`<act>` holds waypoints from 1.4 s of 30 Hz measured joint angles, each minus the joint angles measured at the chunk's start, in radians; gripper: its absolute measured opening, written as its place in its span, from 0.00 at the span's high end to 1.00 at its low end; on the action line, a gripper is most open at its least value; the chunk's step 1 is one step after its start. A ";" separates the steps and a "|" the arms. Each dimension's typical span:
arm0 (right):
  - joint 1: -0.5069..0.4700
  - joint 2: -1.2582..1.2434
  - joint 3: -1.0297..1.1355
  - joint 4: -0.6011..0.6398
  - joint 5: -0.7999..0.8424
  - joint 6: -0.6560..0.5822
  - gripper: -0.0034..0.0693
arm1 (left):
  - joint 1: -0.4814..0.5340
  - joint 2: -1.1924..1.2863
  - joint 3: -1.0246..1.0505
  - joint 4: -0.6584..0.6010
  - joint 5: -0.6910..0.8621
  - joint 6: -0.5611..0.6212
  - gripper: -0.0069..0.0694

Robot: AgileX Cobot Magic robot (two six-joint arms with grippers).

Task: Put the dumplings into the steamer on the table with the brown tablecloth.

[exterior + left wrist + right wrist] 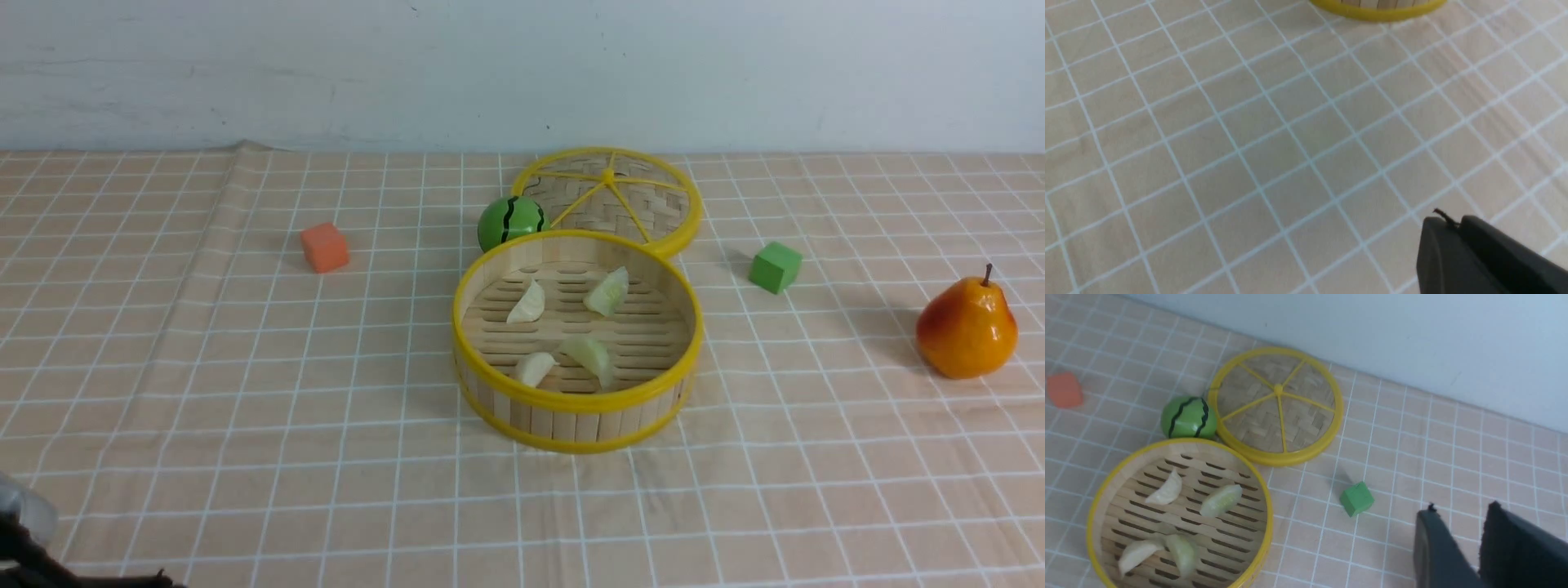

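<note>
Both grippers empty, four dumplings (608,291) home in the steamer (571,402).
The right gripper (1461,510) stands narrowly parted, the left gripper (1455,222) seemingly pinched closed, neither grasping anything. The steamer sits well beyond their fingers on the brown tablecloth (245,392), so the job looks finished.
</note>
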 joint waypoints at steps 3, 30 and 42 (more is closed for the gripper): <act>0.000 -0.130 0.122 0.021 -0.017 0.000 0.91 | 0.000 0.005 0.000 0.011 -0.129 -0.090 0.84; 0.000 -1.266 2.158 0.197 -1.472 -0.049 0.97 | 0.000 0.012 0.000 0.022 -0.289 -0.158 0.83; -0.002 -1.330 2.179 0.205 -1.188 -0.049 0.96 | 0.000 0.012 0.000 0.022 -0.291 -0.160 0.81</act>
